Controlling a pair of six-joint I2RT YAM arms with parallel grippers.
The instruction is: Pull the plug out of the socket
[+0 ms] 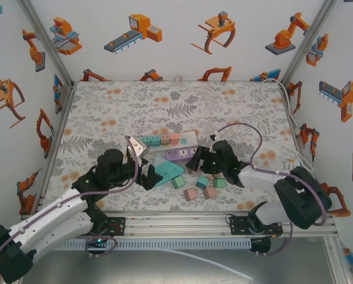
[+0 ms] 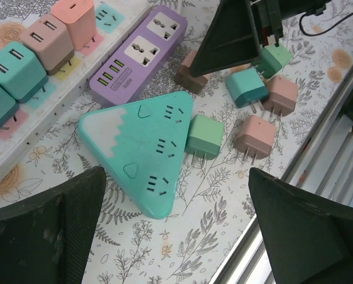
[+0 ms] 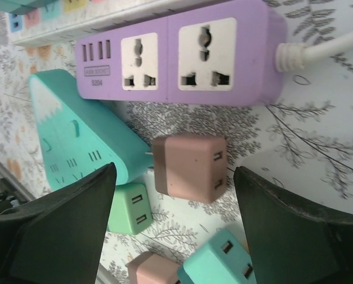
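Right wrist — pink plug [image 3: 190, 167] clear of purple strip [image 3: 167, 59]

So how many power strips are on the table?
3: a white strip at the back, a purple one in front of it, and a teal triangular one nearest.

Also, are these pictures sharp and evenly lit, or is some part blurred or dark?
Top external view: even soft light, table sharp, only faint shadows. Left wrist view: teal socket sharp, the left pincer fingers near the lens dark and soft. Right wrist view: purple socket sharp, no glare, right pincer fingers dark.
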